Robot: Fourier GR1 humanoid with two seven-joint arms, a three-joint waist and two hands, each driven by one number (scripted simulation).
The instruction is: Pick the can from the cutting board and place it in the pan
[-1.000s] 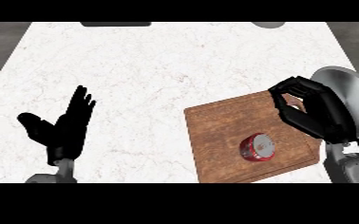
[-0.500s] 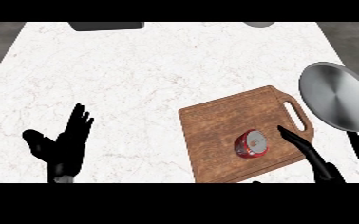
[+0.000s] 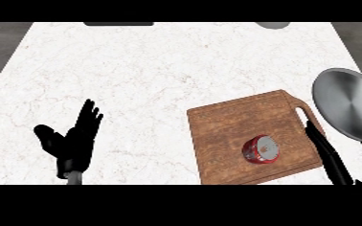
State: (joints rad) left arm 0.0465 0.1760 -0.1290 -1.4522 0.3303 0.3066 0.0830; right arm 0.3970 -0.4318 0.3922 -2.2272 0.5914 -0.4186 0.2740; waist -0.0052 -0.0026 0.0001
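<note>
On the cutting board [image 3: 226, 129]: I see the can [image 3: 261, 149] standing in the board's near right part, apart from every edge.
Can's axis: upright. Its long axis runs up off the board toward my camera, with the silver lid on top and the red wall showing below it.
Pan [image 3: 343, 103]: just beside the board's right edge, by the handle slot. I cannot tell whether they touch. Inside I see only bare grey metal.
Right hand [image 3: 322, 148]: over the board's right edge, with straight fingers lying along it and pointing to the board's far side. It is released and holds nothing, just right of the can and apart from it.
Left hand [image 3: 71, 141]: well left of the board, fingers up and spread, released, at rest.
Counter [image 3: 141, 76]: white marble under the board.
Counter's far edge: a dark flat thing [image 3: 118, 23] and a grey round thing [image 3: 272, 25], both well beyond the board and cut off by my view.
</note>
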